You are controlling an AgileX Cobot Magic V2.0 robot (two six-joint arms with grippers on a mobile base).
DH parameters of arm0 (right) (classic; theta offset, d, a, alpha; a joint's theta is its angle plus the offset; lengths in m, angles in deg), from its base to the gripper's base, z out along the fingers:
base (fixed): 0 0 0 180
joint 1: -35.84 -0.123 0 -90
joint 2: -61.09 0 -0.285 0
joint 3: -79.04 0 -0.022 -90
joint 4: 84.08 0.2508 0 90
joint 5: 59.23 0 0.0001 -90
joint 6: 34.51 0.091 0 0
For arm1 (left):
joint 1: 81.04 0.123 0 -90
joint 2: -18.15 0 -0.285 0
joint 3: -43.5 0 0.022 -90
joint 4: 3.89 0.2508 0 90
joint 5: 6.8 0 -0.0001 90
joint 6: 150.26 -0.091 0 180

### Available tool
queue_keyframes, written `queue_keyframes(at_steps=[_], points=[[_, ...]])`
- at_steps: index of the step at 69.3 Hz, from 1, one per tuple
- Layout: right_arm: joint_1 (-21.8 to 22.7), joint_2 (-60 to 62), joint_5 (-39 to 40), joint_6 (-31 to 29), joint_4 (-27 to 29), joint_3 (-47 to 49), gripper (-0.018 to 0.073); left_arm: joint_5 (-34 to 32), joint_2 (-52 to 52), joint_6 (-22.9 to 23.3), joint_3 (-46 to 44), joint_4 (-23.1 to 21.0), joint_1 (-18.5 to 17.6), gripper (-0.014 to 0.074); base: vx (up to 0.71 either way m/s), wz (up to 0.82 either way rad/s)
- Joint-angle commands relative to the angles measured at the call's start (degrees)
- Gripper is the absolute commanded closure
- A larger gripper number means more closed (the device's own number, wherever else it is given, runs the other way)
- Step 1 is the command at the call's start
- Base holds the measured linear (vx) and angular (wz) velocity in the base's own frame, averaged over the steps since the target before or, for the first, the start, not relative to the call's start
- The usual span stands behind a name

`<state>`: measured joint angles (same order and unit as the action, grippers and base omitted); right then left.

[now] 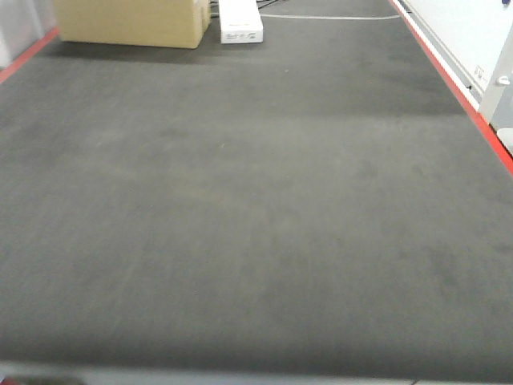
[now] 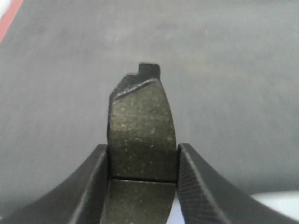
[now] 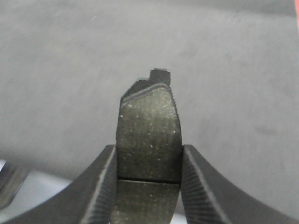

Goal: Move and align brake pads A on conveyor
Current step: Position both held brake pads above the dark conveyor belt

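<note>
Both sides loaded here, folks. My left claw is clamped snug on a brake pad, jaws squeezing its two long edges. The grey friction face and centre groove face the camera, and the dark backing tab pokes out past the tips. My right claw has a second brake pad pinched the exact same way. Both are held over the conveyor, that dark matte belt with the red strip along its side. Way at the far end sit a cardboard box and a white box.
</note>
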<state>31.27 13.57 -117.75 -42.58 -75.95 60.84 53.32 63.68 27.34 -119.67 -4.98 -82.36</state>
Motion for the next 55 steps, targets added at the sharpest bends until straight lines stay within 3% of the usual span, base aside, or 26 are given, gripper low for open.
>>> queue_keyframes(at_steps=[1, 55], points=[[0.1, -0.2, 4.9, -0.6, 0.4, 1.6, 0.0566, -4.7, 0.2, 0.1, -1.5, -0.4, -0.1, 0.0603, 0.38, -0.14], [0.1, -0.2, 4.9, -0.6, 0.4, 1.6, 0.0566, -4.7, 0.2, 0.1, -1.5, -0.4, -0.1, 0.0603, 0.22, -0.08]])
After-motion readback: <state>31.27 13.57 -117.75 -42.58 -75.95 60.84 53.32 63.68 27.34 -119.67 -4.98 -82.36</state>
